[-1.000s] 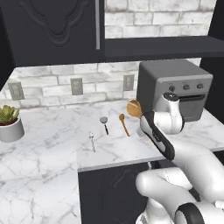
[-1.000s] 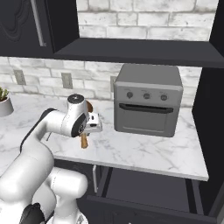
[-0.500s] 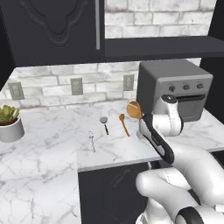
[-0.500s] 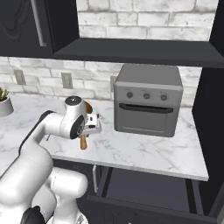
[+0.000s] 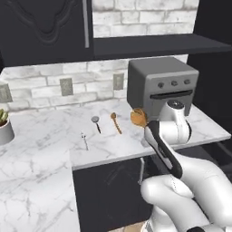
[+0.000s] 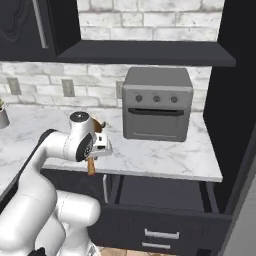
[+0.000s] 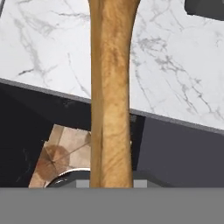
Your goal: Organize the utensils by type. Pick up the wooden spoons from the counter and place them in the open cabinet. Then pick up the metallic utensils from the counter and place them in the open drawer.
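Observation:
My gripper point(image 6: 96, 151) is shut on the longer wooden spoon point(image 5: 138, 118), held over the counter's point(image 5: 50, 154) front edge. Its handle point(image 7: 111, 87) runs up the middle of the hand view, with marble point(image 7: 175, 65) and a dark drawer below it. The slimmer wooden spoon point(image 5: 116, 123) lies on the counter left of the gripper. Beside it are the grey-headed ladle point(image 5: 96, 123) and the thin silver utensil point(image 5: 84, 140). The open cabinet's shelf point(image 5: 154, 45) runs above the counter, with a closed cabinet's door point(image 5: 41, 27) at the upper left. The open drawer point(image 6: 160, 197) stands pulled out under the counter.
A grey toaster oven point(image 5: 161, 84) stands on the counter right behind the held spoon. A potted plant point(image 5: 2, 129) sits at the far left. A tall black unit point(image 6: 235, 125) closes the right side. Outlets point(image 5: 66, 86) dot the brick backsplash.
The whole scene has slid left in both base views, so the camera has moved right. The long wooden spoon stays in the shut gripper; the counter utensils have not moved.

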Controlling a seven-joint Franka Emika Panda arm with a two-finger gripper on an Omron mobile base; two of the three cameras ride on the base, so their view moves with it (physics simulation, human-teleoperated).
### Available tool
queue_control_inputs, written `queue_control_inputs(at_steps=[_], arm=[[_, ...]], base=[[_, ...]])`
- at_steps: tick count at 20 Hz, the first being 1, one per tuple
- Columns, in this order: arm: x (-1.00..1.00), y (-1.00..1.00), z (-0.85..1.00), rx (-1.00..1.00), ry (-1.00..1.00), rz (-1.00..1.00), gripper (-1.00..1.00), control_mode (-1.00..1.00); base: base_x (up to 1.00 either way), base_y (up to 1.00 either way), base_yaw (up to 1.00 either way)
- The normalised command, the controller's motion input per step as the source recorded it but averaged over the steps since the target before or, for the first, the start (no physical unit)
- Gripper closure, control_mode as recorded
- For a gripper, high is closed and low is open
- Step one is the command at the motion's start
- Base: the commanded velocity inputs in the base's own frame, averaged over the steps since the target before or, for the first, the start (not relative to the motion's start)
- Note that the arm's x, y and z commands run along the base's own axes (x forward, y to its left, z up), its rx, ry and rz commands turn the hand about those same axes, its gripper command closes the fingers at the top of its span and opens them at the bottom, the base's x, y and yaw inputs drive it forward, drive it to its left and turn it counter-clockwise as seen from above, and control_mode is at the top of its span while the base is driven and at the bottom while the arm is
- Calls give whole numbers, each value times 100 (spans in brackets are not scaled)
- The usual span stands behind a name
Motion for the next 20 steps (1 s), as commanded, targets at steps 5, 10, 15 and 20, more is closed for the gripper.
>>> queue_control_inputs(at_steps=[5,10,15,20], arm=[[0,0,0,0,0,0,100,100],[0,0,0,0,0,0,100,100],[0,0,0,0,0,0,100,100],[0,0,0,0,0,0,100,100]], base=[[-9,-7,-94],[0,0,-100],[2,-1,-100],[2,-4,-100]])
